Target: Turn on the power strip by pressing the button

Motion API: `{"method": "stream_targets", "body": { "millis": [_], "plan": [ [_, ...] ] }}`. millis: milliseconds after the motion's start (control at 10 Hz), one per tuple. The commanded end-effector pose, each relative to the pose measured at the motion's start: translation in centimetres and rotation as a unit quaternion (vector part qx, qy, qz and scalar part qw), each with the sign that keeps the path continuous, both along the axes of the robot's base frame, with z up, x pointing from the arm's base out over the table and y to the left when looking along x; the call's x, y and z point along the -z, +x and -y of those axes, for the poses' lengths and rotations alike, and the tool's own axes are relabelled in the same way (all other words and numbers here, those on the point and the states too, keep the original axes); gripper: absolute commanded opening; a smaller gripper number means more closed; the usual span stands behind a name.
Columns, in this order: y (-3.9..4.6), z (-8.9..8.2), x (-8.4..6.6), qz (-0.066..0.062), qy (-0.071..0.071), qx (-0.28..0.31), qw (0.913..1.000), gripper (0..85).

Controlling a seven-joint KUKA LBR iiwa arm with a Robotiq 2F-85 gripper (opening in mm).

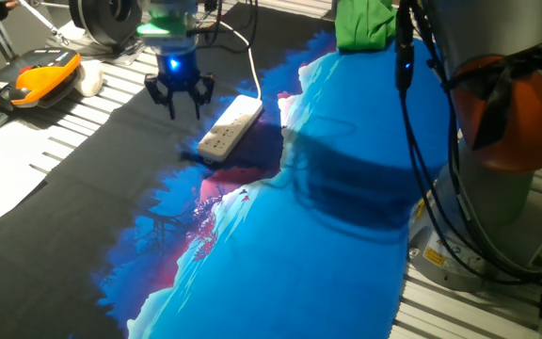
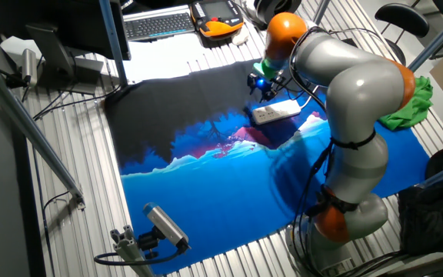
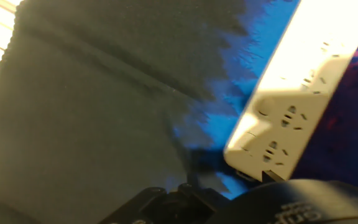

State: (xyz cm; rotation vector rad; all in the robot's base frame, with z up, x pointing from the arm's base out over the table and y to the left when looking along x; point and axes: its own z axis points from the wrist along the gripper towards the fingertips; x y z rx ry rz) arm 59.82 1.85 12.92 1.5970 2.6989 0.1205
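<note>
On the table lies a big cloth (image 1: 346,188), part black and part bright blue with a bit of pink, and my power strip (image 1: 231,127) rests on it right where the black meets the blue. It is a long flat white bar with a row of sockets on top. Its white cable (image 1: 249,58) runs off from the far end toward the back of the table. My gripper (image 1: 181,98) hangs just beside the strip, over the black part of the cloth, near the end away from the cable. A small blue light glows just above it. I can see my two dark fingers (image 1: 164,97) spread apart with a gap between the tips, so my gripper is open. It holds nothing. It is not touching the strip. From the other fixed view, my big grey arm (image 2: 356,85) with orange joints bends over the table, and my gripper (image 2: 261,86) sits just behind the strip (image 2: 277,113). From the hand view, the strip (image 3: 294,93) fills the right side, bright and a bit blurry, and I can make out some sockets on it. I cannot tell where the button is. At the back of the table are a keyboard (image 2: 158,25), an orange and black thing (image 1: 31,77), and a green cloth (image 1: 363,24) in a heap.
</note>
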Motion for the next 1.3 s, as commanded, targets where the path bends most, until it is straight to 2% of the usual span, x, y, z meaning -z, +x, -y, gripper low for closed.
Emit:
{"method": "stream_targets", "body": {
  "millis": [0,100,400,600,800,1100,1200],
  "plan": [
    [0.22,0.0,0.5,0.001,0.002,0.001,1.0,51.0],
    [0.41,0.0,1.1,0.002,0.004,0.001,1.0,68.0],
    [0.85,0.4,2.6,0.005,0.01,-0.001,0.9999,68.0],
    [0.63,0.8,3.2,0.006,0.015,0.0,0.9999,68.0],
    [0.6,0.7,3.8,0.006,0.009,0.004,0.9999,68.0],
    [1.04,1.0,5.5,0.007,0.001,0.001,1.0,68.0],
    [1.11,1.0,5.9,0.009,0.003,0.001,1.0,68.0]
  ]
}}
